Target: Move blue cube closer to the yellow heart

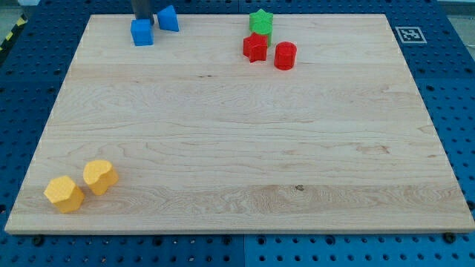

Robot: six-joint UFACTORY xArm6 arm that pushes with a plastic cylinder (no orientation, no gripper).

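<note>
The blue cube (142,33) sits near the board's top edge, left of centre. My tip (142,20) is right at the cube's top side, seemingly touching it. A second blue block (168,18), of unclear shape, lies just to the right of the rod. The yellow heart (99,176) is far away at the view's bottom left.
A yellow hexagonal block (63,194) lies just left of and below the heart. A green star (260,21), a red star (254,47) and a red cylinder (285,55) cluster at the top right of centre. A tag marker (408,34) is at the board's top right corner.
</note>
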